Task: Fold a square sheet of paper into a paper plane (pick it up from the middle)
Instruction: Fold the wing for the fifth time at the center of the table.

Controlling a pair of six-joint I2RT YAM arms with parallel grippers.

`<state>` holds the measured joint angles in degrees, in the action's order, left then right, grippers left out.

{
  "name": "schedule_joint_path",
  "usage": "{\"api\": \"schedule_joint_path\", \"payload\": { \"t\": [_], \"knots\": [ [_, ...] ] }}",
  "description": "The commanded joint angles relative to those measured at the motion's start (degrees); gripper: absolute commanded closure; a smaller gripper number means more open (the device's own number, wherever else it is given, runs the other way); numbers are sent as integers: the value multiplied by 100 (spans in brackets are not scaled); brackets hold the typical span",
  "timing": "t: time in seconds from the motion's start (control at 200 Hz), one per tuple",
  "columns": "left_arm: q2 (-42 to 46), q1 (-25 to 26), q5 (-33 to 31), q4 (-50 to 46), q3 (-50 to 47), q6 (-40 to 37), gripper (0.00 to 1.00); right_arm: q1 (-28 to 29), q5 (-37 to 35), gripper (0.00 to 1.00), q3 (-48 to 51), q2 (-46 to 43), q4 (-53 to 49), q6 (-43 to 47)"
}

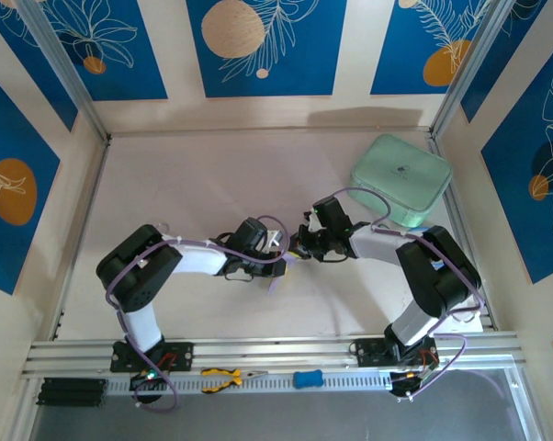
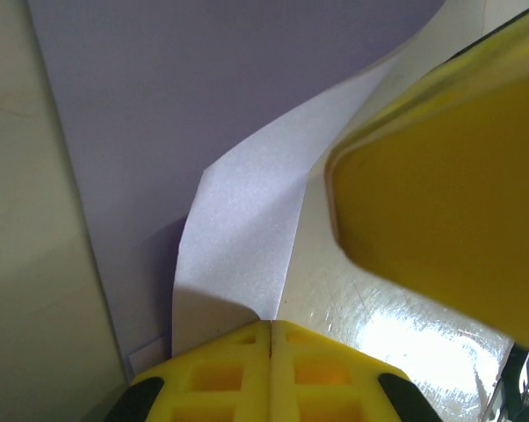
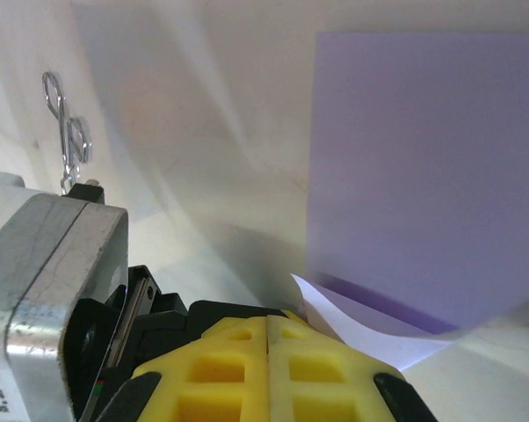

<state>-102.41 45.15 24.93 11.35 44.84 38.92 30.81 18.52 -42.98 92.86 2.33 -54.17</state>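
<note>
**Left fingers** (image 2: 271, 327): pressed together with no gap. A curled flap of the sheet of paper (image 2: 247, 114) runs straight into their seam, so they grip it. From these fingers the sheet spreads toward 12 o'clock in the left wrist view, lavender face upward of the pale flap.

**Right fingers** (image 3: 267, 322): also fully closed. The pale underside of the sheet's near margin meets their tips at 5 o'clock and does not appear pinched there. The flat lavender sheet (image 3: 423, 176) stretches away toward 1 o'clock, with a straight edge running 12 to 6.

**Key relation:** in the top view the left fingers (image 1: 278, 260) and right fingers (image 1: 298, 250) meet almost tip to tip at mid-worktop (image 1: 194, 175). Only a thin lavender strip (image 1: 275, 278) trails toward 6 o'clock below them, so the sheet is probably edge-on to that camera, its long axis 12 to 6. The left arm is nearer, since only it already holds the sheet.

**Arm pose:** the left forearm reaches toward 3 o'clock from a bent elbow at 9. The right forearm mirrors it, reaching toward 9. The green case (image 1: 401, 179) sits well apart at 1 o'clock.
</note>
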Motion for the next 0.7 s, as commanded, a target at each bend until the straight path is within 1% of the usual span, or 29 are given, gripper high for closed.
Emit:
{"api": "schedule_joint_path", "payload": {
  "t": [0.0, 0.27, 0.42, 0.505, 0.695],
  "knots": [
    [-262, -24, -173, -696, -182, -68, 100, 75, 194, 94, 2, 136, 14, 283],
    [-218, -23, -181, -697, -195, -68, 100, 53, -22, 95, 77, 389, 21, 394],
    [-214, -24, -178, -722, -197, -75, 100, -92, 68, 95, 121, 596, 250, 394],
    [-218, -23, -188, -757, -191, -82, 100, -112, -145, 95, 74, 676, 132, 466],
    [-240, -34, -269, -930, -161, -112, 100, -360, -414, 94, -28, 984, 93, 499]
  ]
}}
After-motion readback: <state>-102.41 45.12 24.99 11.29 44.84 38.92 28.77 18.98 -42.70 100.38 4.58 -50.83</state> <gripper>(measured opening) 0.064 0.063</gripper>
